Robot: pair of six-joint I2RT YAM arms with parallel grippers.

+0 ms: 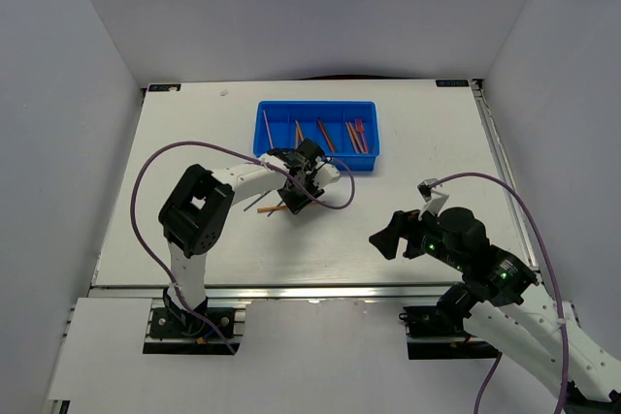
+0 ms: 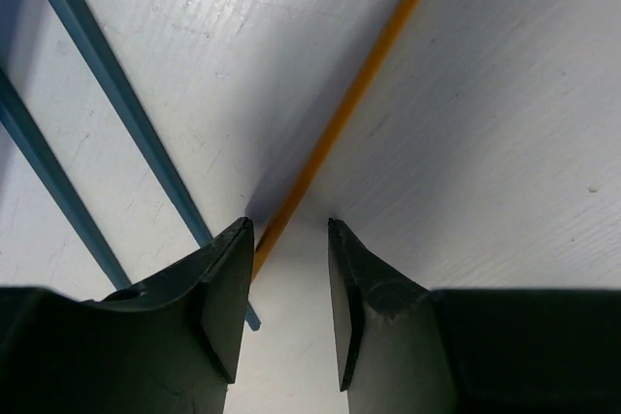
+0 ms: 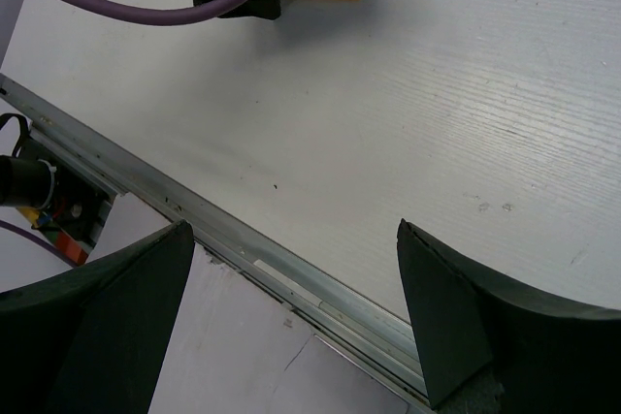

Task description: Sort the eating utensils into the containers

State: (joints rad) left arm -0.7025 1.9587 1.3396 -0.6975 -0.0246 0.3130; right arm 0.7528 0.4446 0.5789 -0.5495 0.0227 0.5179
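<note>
Left fingers (image 2: 218,307) are down low over the desk (image 1: 194,143), just in front of the blue tray (image 1: 316,104), approx half open w/ a clear gap. The near end of an orange stick (image 2: 335,128) runs into that gap, hugging the finger on the left of the wrist view. Not pinched afaict, and can't tell if it actually touches. The stick lies flat on the desk, angled away up-right. Two blue sticks (image 2: 126,109) lie flat just beside it on the left, roughly parallel, one running under that same finger.

Tray sits far-middle on the desk. Several utensils (image 1: 330,135) are in it already, mostly orange plus a red utensil (image 1: 361,131) toward the right end, lying lengthwise in the slots. Too small to tell forks from spoons etc.

Right fingers (image 3: 456,317) are spread wide, holding nothing, hovering over the desk near its front edge, well apart from the tray. That wrist cam also catches a purple cable (image 3: 146,7) and the orange stick's tip beyond it.
</note>
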